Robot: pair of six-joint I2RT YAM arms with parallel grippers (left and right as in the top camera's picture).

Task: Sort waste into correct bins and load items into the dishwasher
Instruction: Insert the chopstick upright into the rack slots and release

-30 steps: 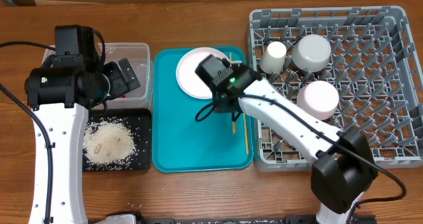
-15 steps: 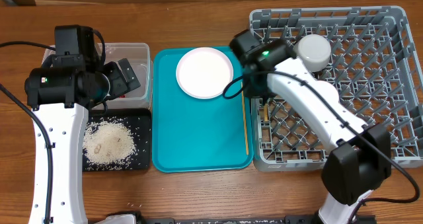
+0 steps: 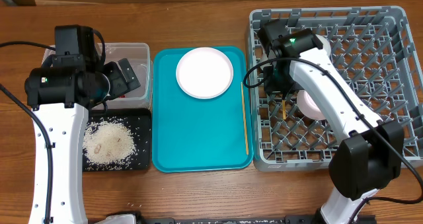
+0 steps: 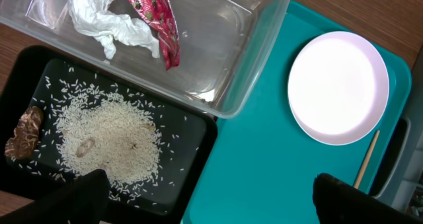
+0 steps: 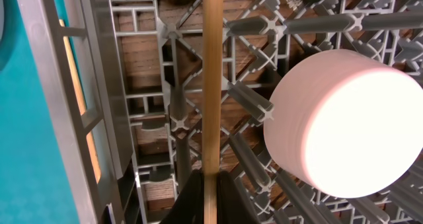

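The right gripper (image 5: 210, 184) is pressed together on 1 wooden chopstick (image 5: 211, 85). The stick runs straight out from between its fingers over the grey dish rack (image 3: 396, 65), just beside a pinkish bowl (image 5: 344, 125). The other chopstick (image 3: 246, 121) lies along the right edge of the teal tray (image 3: 198, 138). The left gripper (image 4: 211, 201), spread wide, hangs above the clear tub (image 4: 225, 45) and black tray (image 4: 195, 141).

Red wrapper (image 4: 155, 19), white tissue (image 4: 106, 19) in clear tub (image 4: 231, 45); rice (image 4: 109, 141) on black tray (image 4: 192, 151); white plate (image 4: 337, 85) on teal tray (image 4: 264, 158); chopstick (image 5: 211, 85) over rack (image 3: 330, 14), beside bowl (image 5: 344, 125).
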